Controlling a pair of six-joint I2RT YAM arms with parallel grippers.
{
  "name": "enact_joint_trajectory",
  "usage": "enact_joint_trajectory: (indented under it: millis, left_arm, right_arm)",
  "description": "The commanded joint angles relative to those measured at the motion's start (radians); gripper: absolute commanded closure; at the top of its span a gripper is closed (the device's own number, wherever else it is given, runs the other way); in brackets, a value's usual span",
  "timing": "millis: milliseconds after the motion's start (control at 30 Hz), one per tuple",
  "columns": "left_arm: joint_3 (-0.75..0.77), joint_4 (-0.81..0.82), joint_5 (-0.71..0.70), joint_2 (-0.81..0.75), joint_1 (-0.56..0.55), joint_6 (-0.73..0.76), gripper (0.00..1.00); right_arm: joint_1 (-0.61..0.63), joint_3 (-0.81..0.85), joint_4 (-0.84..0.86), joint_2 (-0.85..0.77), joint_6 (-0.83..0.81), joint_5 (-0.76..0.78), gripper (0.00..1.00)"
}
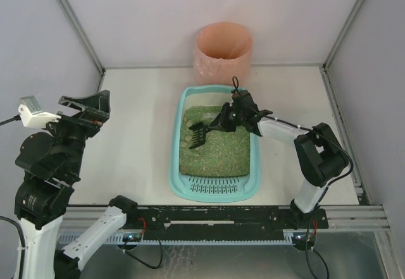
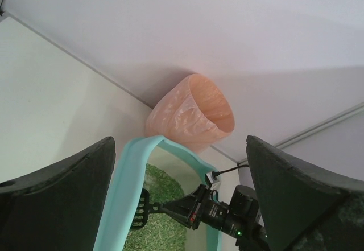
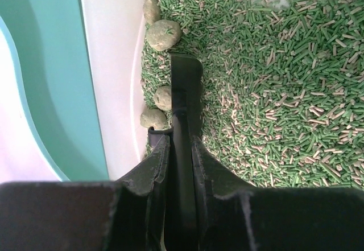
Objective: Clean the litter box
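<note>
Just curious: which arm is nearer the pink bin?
Right: its jaws hold the scoop over the litter box, near the bin. The left arm hangs far left.

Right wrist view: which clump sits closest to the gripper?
The bottom clump of the four, right beside the right gripper; the others lie farther up the view.

Teal litter box (image 1: 175, 160) lengthwise on pale counter (image 1: 136, 133), green granules (image 1: 218, 152) inside, slotted grate (image 1: 214, 188) at near end, pink-orange bin (image 1: 223, 51) just behind, right gripper (image 1: 223, 121) clamping black scoop (image 1: 198, 135) over the granules, left gripper (image 1: 93, 109) raised far left, fingers spread.
</note>
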Motion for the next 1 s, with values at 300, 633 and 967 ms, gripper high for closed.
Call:
enact_joint_trajectory:
  millis: [300,633,967]
  left_arm:
    - [-0.211,0.088,-0.115,-0.119,0.005,0.146,0.00]
    - [-0.385,0.005,-0.167,-0.206,0.005,0.228,0.00]
    - [-0.362,0.035,-0.126,-0.169,0.006,0.238,0.00]
  right_arm:
    - [-0.030,-0.170,0.163,-0.187,0.070,0.017,1.00]
    - [-0.098,-0.293,0.255,-0.317,0.145,-0.042,1.00]
    - [-0.137,-0.351,0.161,-0.511,0.119,-0.037,1.00]
